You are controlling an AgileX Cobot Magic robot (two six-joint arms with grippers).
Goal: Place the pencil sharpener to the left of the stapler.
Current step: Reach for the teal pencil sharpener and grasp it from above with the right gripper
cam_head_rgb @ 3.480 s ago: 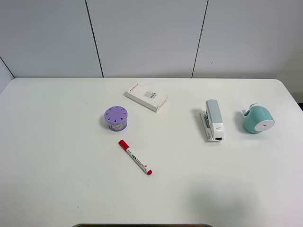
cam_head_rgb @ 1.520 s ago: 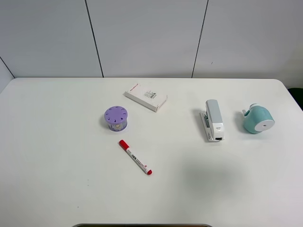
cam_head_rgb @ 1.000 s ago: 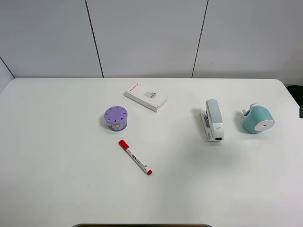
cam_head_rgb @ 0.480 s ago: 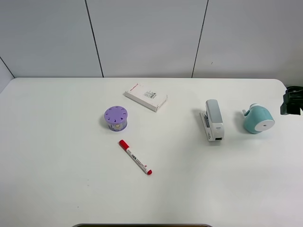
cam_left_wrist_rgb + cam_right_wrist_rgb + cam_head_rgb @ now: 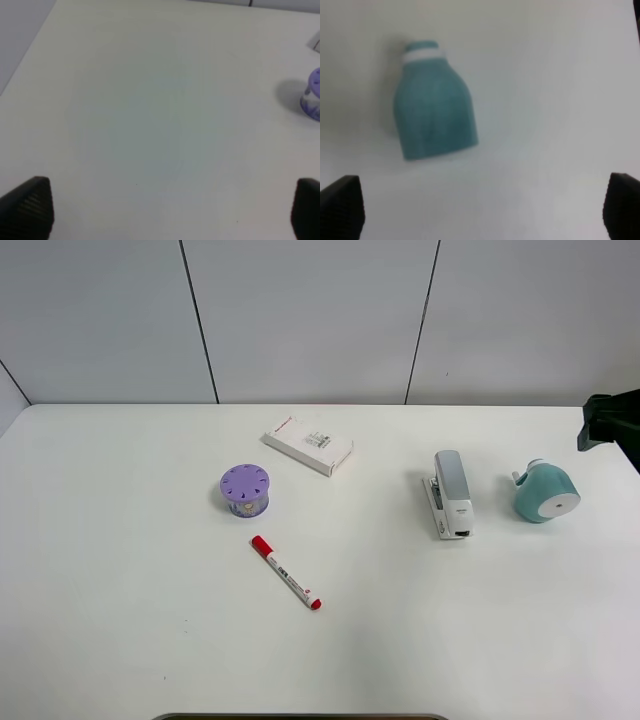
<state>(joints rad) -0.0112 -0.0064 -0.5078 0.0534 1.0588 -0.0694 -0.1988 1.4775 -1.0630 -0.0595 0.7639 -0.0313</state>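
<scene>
The teal pencil sharpener (image 5: 545,492) lies on its side at the table's right, its white end face toward the front. In the right wrist view the pencil sharpener (image 5: 434,122) appears blurred, ahead of my open right gripper (image 5: 481,205) and apart from its two dark fingertips (image 5: 340,205). The grey-and-white stapler (image 5: 452,494) lies just left of the sharpener. Part of my right arm (image 5: 608,424) shows at the right edge, beyond the sharpener. My left gripper (image 5: 165,212) is open over bare table, with nothing between its fingers.
A purple cylinder with holes (image 5: 245,489) stands left of centre and also shows as the purple cylinder (image 5: 314,95) in the left wrist view. A flat white box (image 5: 308,445) lies behind it, and a red-capped marker (image 5: 286,573) in front. The table edge (image 5: 600,420) runs beside the arm.
My right arm has come into view at the right edge and moved back, beyond the sharpener. Nothing on the table has moved.
</scene>
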